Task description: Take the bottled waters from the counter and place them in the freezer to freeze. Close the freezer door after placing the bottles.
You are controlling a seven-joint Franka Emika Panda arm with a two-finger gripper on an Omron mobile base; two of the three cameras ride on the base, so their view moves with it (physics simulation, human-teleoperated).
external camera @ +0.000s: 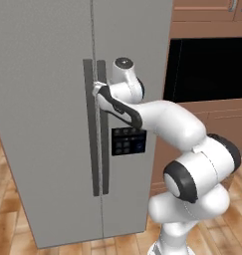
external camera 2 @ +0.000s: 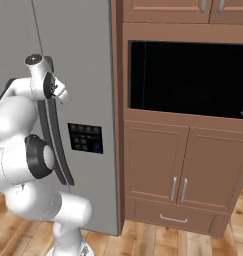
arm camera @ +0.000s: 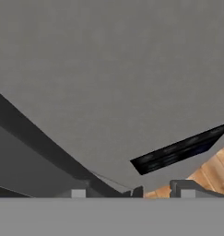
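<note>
Two dark vertical handles are seen at the seam of the shut freezer, and the pincer is held against their upper part, open beside the right bar, its long axis upright.

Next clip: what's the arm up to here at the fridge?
The arm has its tool at the upper part of the freezer door's handle, the right of two dark bars on the grey freezer. The tool is open beside that bar. Both doors are shut, so it seems set to pull the freezer door open.
</note>
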